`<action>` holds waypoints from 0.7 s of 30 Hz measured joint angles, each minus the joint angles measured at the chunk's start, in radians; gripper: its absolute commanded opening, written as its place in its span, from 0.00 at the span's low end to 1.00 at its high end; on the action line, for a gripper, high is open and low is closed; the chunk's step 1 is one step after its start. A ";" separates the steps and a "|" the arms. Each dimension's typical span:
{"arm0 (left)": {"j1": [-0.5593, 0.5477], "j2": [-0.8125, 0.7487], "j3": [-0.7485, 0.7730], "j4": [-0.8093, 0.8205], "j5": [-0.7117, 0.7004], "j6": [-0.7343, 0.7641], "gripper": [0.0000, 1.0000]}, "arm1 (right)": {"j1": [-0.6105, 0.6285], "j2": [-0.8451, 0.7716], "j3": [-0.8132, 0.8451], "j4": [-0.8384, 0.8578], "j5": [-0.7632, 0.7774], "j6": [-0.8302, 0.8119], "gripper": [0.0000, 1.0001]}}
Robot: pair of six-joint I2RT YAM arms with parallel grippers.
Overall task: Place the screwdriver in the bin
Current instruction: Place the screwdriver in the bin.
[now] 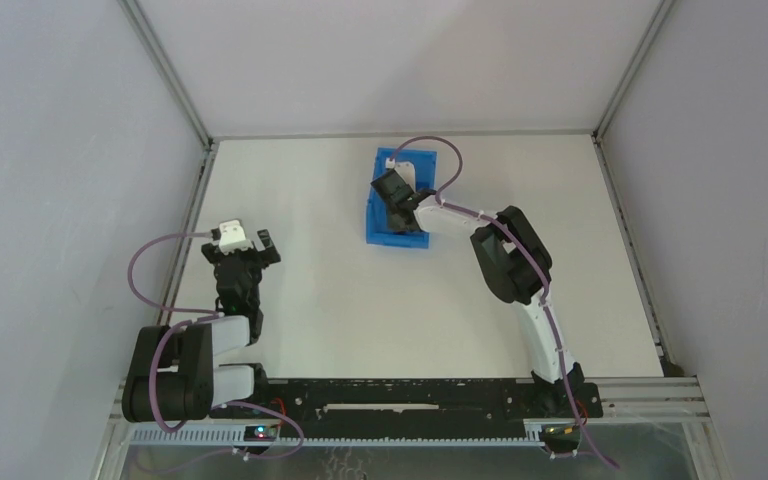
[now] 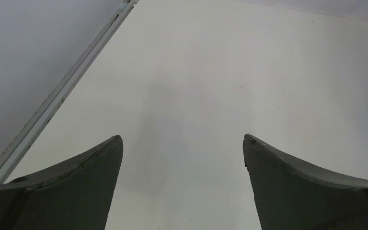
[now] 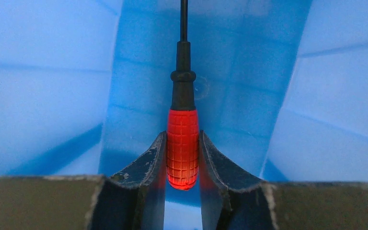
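The screwdriver (image 3: 182,143) has a red gridded handle and a thin black shaft that points away from the wrist camera. My right gripper (image 3: 182,136) is shut on that handle, one finger on each side. All around it are the walls and floor of the blue bin (image 3: 48,96). From above, the bin (image 1: 375,222) sits at mid-table toward the back, and my right gripper (image 1: 396,195) reaches down inside it; the screwdriver is hidden there. My left gripper (image 1: 245,245) hovers over bare table at the left, and its wrist view shows that gripper (image 2: 182,141) open and empty.
Grey walls with metal rails enclose the white table (image 1: 310,300) on the left, back and right. The right arm's purple cable (image 1: 440,150) loops above the bin. The arm bases sit on a black rail (image 1: 400,395) at the near edge.
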 measured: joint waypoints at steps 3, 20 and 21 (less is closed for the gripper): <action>0.000 0.000 0.000 0.000 0.000 0.000 1.00 | -0.004 0.000 0.003 0.005 -0.008 0.001 0.33; 0.000 0.000 0.000 0.000 0.000 0.000 1.00 | 0.008 -0.074 0.008 -0.025 0.024 0.015 0.62; 0.000 0.000 0.000 0.000 0.000 0.000 1.00 | 0.011 -0.090 0.008 -0.029 0.028 0.014 0.62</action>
